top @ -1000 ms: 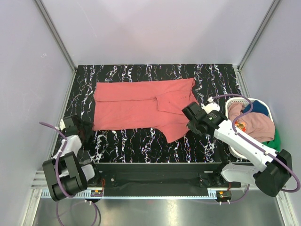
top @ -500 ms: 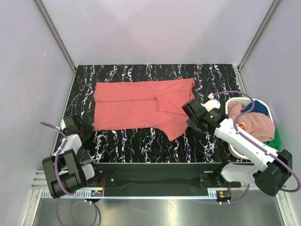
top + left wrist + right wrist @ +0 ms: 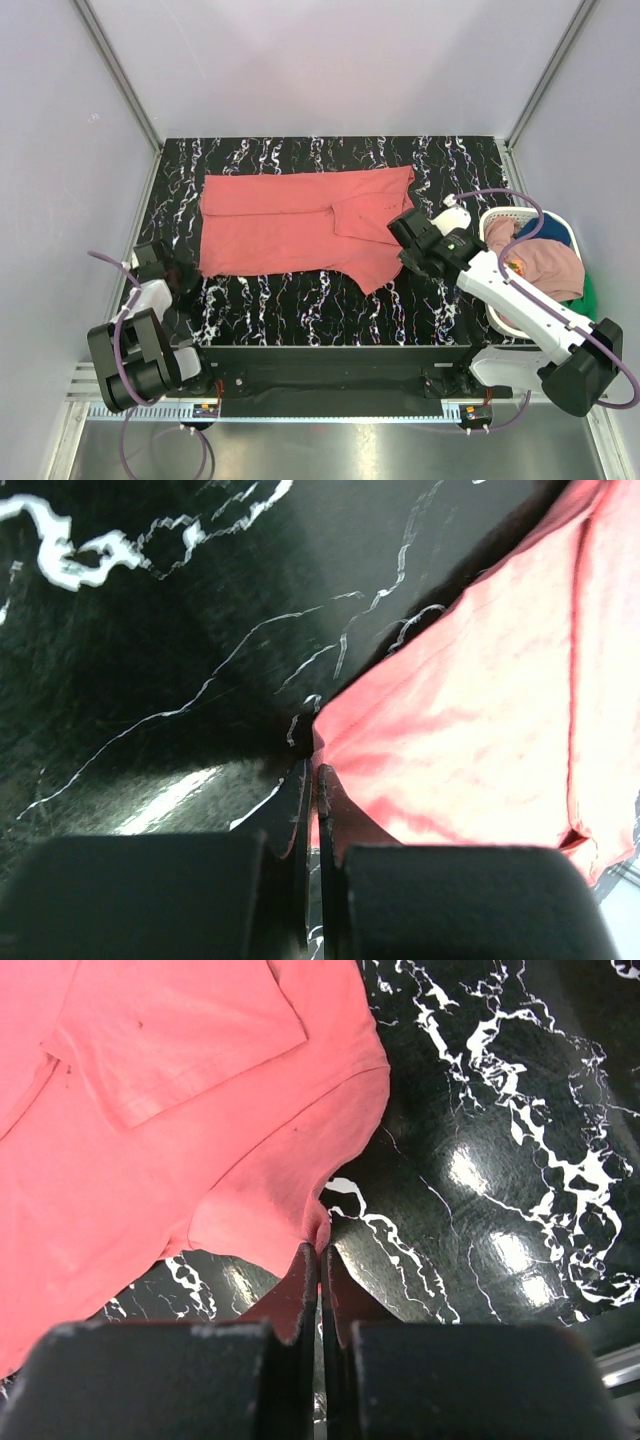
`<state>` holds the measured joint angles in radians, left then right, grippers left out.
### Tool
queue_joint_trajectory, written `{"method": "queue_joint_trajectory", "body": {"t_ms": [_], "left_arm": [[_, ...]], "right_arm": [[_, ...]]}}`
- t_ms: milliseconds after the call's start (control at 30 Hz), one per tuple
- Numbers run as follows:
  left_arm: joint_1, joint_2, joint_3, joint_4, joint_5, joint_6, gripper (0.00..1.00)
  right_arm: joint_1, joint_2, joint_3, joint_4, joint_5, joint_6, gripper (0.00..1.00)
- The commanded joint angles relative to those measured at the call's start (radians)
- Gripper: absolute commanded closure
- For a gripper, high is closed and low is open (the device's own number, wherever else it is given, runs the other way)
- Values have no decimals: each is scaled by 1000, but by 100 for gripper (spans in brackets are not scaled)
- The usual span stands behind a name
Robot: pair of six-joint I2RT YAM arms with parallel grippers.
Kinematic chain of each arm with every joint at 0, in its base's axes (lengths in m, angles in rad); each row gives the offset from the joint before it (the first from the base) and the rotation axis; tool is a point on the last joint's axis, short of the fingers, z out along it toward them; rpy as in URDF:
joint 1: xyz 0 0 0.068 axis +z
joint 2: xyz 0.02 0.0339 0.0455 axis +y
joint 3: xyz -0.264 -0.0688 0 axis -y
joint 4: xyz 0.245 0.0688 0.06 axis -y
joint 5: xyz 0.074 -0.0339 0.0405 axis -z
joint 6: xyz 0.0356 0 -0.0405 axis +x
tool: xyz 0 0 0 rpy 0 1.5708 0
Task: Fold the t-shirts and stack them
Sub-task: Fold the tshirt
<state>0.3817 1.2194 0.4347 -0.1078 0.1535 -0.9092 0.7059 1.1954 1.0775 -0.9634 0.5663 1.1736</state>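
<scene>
A coral-red t-shirt (image 3: 290, 225) lies spread flat across the black marbled table (image 3: 300, 300). My left gripper (image 3: 190, 272) sits low at the shirt's near-left corner. In the left wrist view this gripper (image 3: 312, 770) is shut on that corner of the red cloth (image 3: 480, 710). My right gripper (image 3: 400, 262) is at the shirt's right side. In the right wrist view it (image 3: 320, 1250) is shut on a pinch of the shirt's edge, and a sleeve (image 3: 180, 1110) lies just beyond. A dusty pink t-shirt (image 3: 545, 262), a dark blue one (image 3: 550, 232) and a green one (image 3: 590, 295) are bunched at the right.
A white plastic laundry basket (image 3: 497, 222) stands off the table's right edge and holds the bunched shirts. Grey walls close in the table on the left, back and right. A strip of bare marbled table runs along the near edge in front of the shirt.
The left gripper has shut on the shirt's near-left corner. The right gripper has drawn slightly back and to the right, tugging the shirt's lower right flap with it.
</scene>
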Motion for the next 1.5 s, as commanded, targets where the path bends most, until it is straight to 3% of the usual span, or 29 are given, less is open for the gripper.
{"method": "queue_joint_trajectory", "body": {"t_ms": [0,133,467,767,1100,1467], "left_arm": [[-3,-17,74,-27,-17,61,100],[-10,-35,143,-104,-86,115,100],[-69,21,263,-165,-95,188,100],[-122,117,435,-246,-149,265,100],[-156,318,625,-296,-181,297,100],[-173,518,815,-322,-210,334,100]], "right_arm": [[7,-5,65,2,78,-23,100],[4,1,99,-23,106,-45,100],[-12,35,147,46,153,-160,100],[-169,102,211,163,75,-357,100],[-289,277,321,275,-22,-498,100],[-333,541,487,301,-117,-600,100]]}}
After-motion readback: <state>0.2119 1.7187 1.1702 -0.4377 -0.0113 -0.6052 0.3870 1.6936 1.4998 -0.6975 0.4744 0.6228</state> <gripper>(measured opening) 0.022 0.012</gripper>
